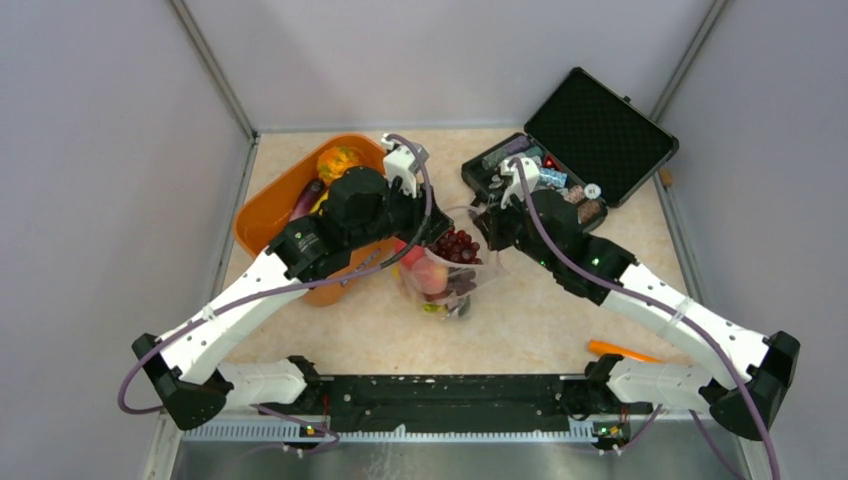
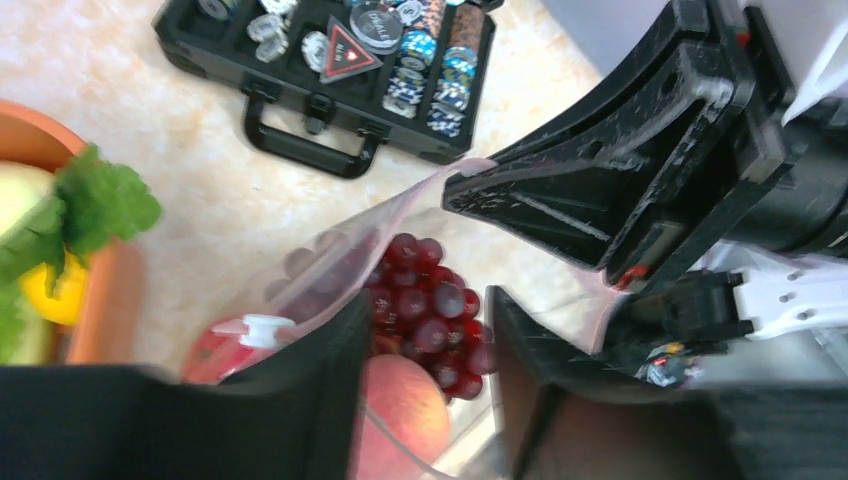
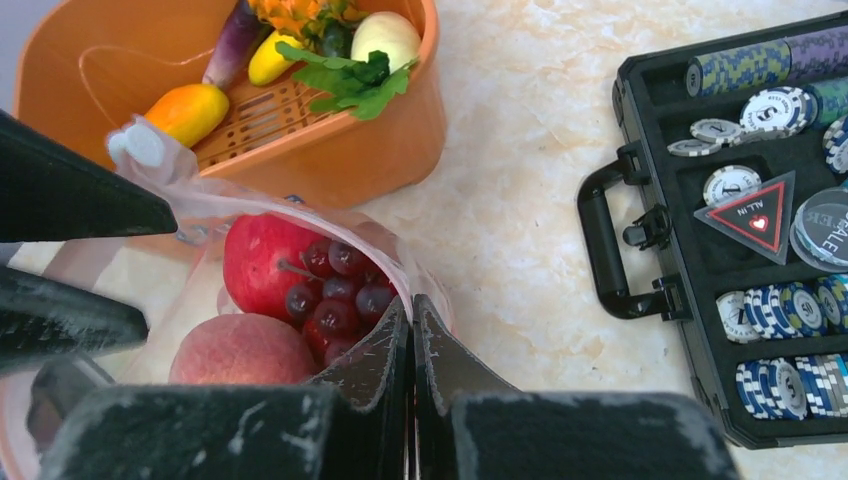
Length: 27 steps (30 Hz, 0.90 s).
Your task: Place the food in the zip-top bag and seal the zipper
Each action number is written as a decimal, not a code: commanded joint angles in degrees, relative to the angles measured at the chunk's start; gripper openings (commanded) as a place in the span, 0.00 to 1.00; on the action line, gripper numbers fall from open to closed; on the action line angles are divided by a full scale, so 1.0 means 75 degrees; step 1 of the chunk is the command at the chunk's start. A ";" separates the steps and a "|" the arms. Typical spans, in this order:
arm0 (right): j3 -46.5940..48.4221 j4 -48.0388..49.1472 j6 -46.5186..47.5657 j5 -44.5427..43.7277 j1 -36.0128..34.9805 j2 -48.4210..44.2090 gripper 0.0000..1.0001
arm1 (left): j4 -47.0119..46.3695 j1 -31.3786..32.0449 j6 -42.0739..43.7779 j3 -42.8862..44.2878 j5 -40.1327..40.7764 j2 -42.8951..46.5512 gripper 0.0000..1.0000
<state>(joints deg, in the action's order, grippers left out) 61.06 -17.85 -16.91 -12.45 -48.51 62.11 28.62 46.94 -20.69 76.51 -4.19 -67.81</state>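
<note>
Grey walls close in a beige, marbled tabletop [image 1: 520, 320]. At its left, the orange basket [image 1: 262, 215] holds food not yet moved: an orange-yellow piece [image 3: 185, 110], a purple one [image 3: 235, 40] and leafy greens [image 3: 350, 80]. The left gripper [image 2: 430, 300] has its fingers apart, straddling one side of the zip-top bag [image 3: 215, 205] near a white slider tab [image 3: 135, 145]; it appears to grip nothing. The bag stands at the centre of the table, mouth up and wide, with purple grapes [image 3: 335, 285], a red apple [image 3: 255, 255] and a peach-coloured fruit [image 3: 235, 350] inside. The right gripper [image 3: 412, 310] is clenched on the opposite rim, pinching the pink zipper [image 2: 420, 200]. Furthest right lies the open black case [image 1: 598, 132] of chips. By my reading, filling is partway through and sealing has not begun.
</note>
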 commanded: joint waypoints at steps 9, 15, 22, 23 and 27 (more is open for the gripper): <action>0.0047 0.0665 0.0819 -0.0169 0.0114 0.0159 0.00 | -0.0594 -0.0011 0.0870 -0.0164 0.0244 0.1723 0.99; 0.0051 0.0687 0.0967 -0.0009 0.0141 0.0148 0.00 | 0.0267 -0.0068 0.1362 -0.0333 0.1868 0.2105 0.99; 0.0079 0.0661 0.0358 0.0133 0.0242 -0.0194 0.00 | 0.0102 -0.0162 0.0586 -0.1000 0.1826 0.2152 0.99; 0.0091 0.0649 0.0256 0.0142 0.0244 -0.0277 0.00 | 0.0072 -0.0158 0.0386 -0.1038 0.1748 0.2107 0.99; -0.0007 0.0729 -0.0421 0.0138 0.0241 -0.0657 0.00 | -0.0369 -0.0163 -0.0731 -0.1274 0.0989 0.1965 0.99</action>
<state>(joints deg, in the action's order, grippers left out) 60.73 -15.84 -14.33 -11.70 -47.42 61.67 30.02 45.89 -17.74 68.31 7.94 -52.93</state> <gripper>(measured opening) 0.003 0.986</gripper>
